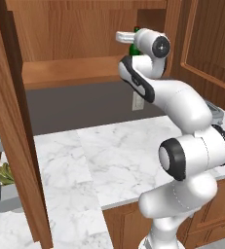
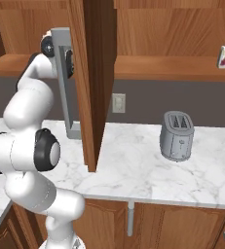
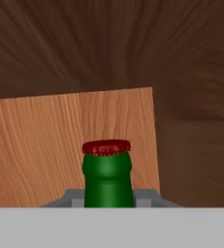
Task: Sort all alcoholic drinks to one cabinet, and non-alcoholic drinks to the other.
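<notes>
Pincer (image 3: 108,199) clamped on the green bottle (image 3: 107,179) at its neck, red cap (image 3: 106,147) pointing up across the hand, inside the cabinet (image 1: 70,29) — only neck and cap visible, no label seen. Carton (image 2: 224,57) upright on the far shelf (image 2: 172,68), red-pink mark unreadable. Toaster (image 2: 177,135) stands on the tabletop (image 2: 133,170).

The white marble counter (image 2: 133,170) carries a grey toaster (image 2: 176,136), standing upright well below the hand and off to its right. Higher up, the wooden cabinet shelf (image 2: 172,68), at about the hand's height and far to its right, holds a small white carton (image 2: 224,57) with a red-pink mark, standing upright.
</notes>
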Robot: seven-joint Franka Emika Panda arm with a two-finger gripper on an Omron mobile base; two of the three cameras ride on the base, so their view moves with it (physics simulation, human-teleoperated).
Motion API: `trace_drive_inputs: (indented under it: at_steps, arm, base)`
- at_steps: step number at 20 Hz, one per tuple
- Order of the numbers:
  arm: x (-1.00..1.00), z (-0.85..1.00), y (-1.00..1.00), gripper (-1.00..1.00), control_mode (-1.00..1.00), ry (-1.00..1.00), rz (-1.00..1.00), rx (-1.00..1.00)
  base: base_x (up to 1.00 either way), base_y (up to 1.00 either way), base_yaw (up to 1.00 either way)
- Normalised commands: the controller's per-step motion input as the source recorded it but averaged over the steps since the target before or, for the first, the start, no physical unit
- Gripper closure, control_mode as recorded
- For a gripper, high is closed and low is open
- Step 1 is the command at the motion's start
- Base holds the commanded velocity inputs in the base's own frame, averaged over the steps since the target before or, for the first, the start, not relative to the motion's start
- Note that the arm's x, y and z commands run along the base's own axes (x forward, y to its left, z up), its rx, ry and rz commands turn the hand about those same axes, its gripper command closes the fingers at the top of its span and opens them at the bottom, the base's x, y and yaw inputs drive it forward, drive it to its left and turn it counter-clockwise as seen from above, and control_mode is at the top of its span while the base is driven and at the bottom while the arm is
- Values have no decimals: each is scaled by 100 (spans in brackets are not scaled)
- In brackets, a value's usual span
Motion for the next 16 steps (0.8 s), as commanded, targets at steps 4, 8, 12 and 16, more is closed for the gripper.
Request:
trace_drive_inputs:
  at_steps: [4,8,12,16]
  arm:
    - [16,0,0,100,-100,-2,2,7]
    - [17,-6,0,100,-100,0,0,2]
    - [26,-10,0,100,-100,0,0,0]
    - [31,-20,8,-100,-100,0,0,0]
  base:
    - [0,0,0]
    - [0,0,0]
    - [0,0,0]
    - [0,0,0]
